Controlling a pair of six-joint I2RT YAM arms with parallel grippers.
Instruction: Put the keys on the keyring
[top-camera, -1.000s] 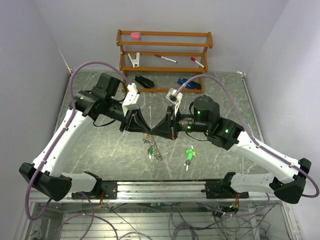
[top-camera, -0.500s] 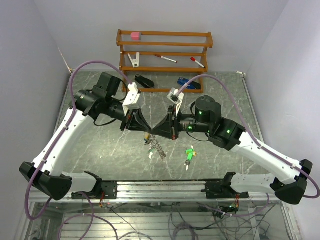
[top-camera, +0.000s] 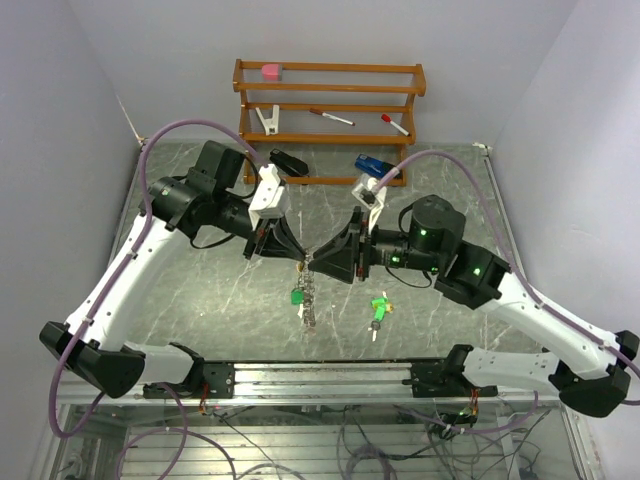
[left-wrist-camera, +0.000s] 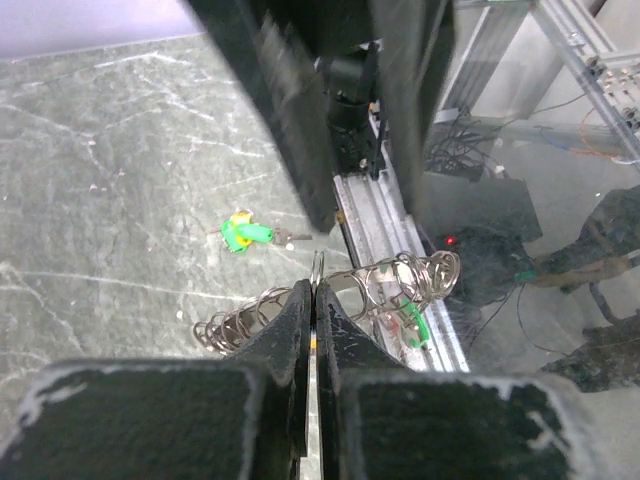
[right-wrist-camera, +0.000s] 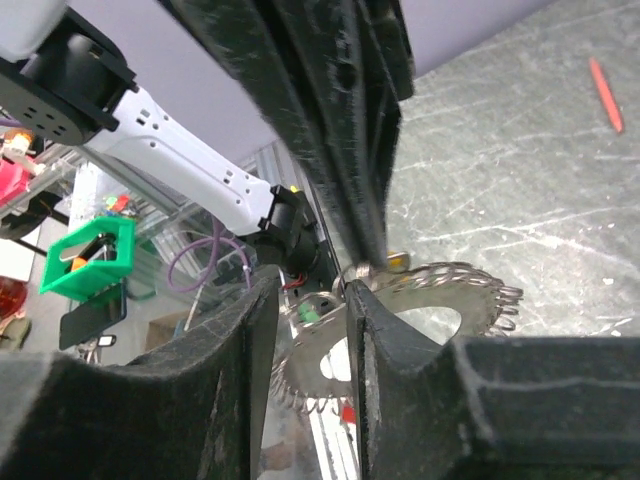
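Observation:
The keyring (top-camera: 309, 296) is a pale silvery ring strung with several small wire rings and a green-headed key (top-camera: 298, 296). It hangs between the two grippers above the table's middle. My left gripper (top-camera: 297, 258) is shut on its edge; the left wrist view shows the jaws (left-wrist-camera: 315, 288) pressed together on the ring (left-wrist-camera: 400, 285). My right gripper (top-camera: 324, 266) faces it, jaws apart, and the ring's flat band (right-wrist-camera: 440, 300) lies beside its right finger (right-wrist-camera: 365, 320). A loose green and yellow key (top-camera: 378, 311) lies on the table to the right, also in the left wrist view (left-wrist-camera: 245, 235).
A wooden rack (top-camera: 330, 100) at the back holds a pink eraser, a clip and two red-capped pens. A black stapler (top-camera: 288, 162) and a blue object (top-camera: 370, 165) lie in front of it. A metal rail (top-camera: 330, 375) runs along the near edge.
My right arm has moved right, its gripper shifting a little away from the left one. The keyring has swung and now hangs straighter below the left gripper, green key on its left side.

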